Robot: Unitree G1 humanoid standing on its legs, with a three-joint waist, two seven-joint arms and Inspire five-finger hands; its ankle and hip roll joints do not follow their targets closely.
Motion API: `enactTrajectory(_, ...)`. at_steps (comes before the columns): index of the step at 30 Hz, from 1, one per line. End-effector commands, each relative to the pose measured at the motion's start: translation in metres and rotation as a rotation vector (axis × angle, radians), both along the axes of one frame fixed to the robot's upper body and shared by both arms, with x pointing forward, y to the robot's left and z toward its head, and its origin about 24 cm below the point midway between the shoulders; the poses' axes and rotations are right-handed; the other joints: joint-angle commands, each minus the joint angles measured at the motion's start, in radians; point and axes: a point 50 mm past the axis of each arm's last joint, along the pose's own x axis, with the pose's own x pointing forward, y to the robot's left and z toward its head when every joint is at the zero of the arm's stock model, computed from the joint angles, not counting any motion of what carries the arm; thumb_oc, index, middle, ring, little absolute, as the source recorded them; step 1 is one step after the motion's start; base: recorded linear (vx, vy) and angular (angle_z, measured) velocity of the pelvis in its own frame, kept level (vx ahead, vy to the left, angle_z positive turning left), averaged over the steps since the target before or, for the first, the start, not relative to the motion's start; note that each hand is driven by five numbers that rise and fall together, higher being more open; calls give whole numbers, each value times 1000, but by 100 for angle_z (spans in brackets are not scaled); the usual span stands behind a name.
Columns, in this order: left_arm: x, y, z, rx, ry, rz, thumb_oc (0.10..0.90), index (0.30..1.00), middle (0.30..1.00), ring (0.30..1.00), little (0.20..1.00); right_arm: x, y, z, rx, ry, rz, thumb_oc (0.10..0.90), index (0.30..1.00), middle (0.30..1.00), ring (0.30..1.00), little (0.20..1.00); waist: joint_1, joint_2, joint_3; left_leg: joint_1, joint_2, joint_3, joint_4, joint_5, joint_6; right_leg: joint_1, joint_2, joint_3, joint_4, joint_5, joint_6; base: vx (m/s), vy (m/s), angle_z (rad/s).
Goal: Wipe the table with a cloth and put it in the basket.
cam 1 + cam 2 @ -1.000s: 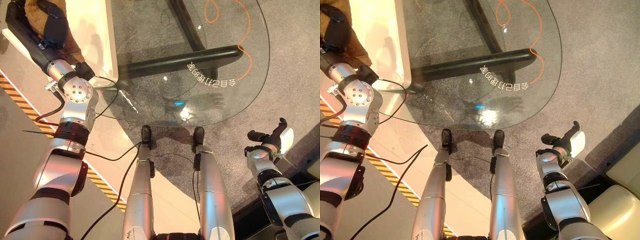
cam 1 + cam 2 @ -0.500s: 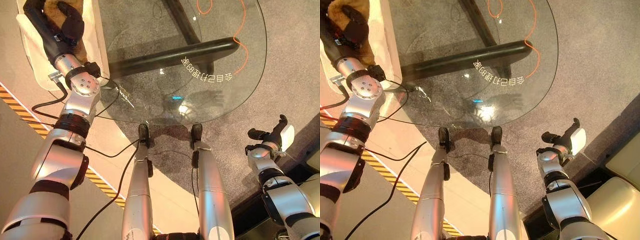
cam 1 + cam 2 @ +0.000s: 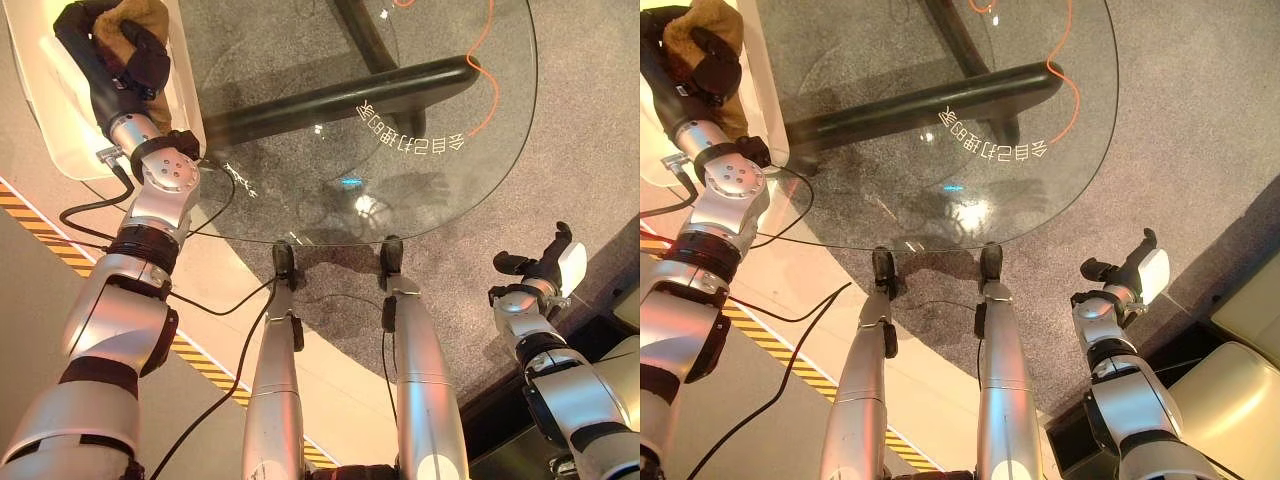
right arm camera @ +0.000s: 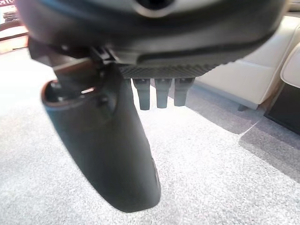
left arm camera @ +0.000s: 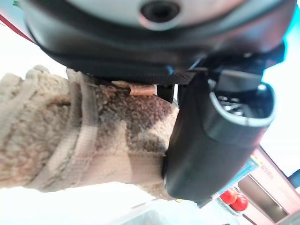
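Observation:
A tan fleecy cloth [image 3: 138,12] is bunched in my left hand [image 3: 112,72], whose fingers are curled round it. In the left wrist view the thumb [image 5: 211,140] presses against the cloth [image 5: 70,136]. Hand and cloth hang over the inside of a white basket [image 3: 50,125] standing on the left part of the round glass table [image 3: 300,185]. My right hand [image 3: 543,268] hangs low at the right over grey carpet, away from the table, with relaxed fingers and nothing in it.
Under the glass top run a black table leg [image 3: 340,95] and an orange cord [image 3: 485,80]. A yellow-and-black striped floor line [image 3: 30,215] passes on the left. A cream seat [image 3: 1240,400] stands at the lower right.
The camera has shifted, bringing more of the basket into view. My left hand keeps its hold on the cloth and now sits deeper over the basket. The right hand has stayed put.

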Motion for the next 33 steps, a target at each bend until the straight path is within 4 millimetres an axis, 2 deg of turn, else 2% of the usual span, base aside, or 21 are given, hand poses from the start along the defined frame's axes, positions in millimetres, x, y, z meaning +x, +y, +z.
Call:
enactTrajectory(1,-32,34,78,-48,-303,160,100,300,300,300,200,-11,-26,9,-76,-19,-73,800,900,900,900,900,10,-4,-29,10,-78,112,68,-103,85,44,121,2,-121,27,-13,0,0,0)
enactTrajectory(11,-34,43,72,-136,-310,213,100,300,300,300,200,-9,-21,8,-85,-31,-63,800,900,900,900,900,9,-5,-29,0,-79,110,66,-100,84,34,119,2,-123,31,-13,0,0,0)
enactTrajectory(22,-38,62,64,-224,-283,281,100,300,300,300,200,-8,-20,9,-83,-37,-61,800,900,900,900,900,7,-25,-29,-12,-78,104,73,-101,84,30,121,-2,-127,37,-13,0,0,0)
enactTrajectory(33,-38,71,59,-267,-250,298,100,300,300,300,200,-8,-19,9,-81,-41,-57,800,900,900,900,900,7,-34,-29,-25,-78,100,79,-102,84,20,120,-5,-129,41,-11,0,0,0)
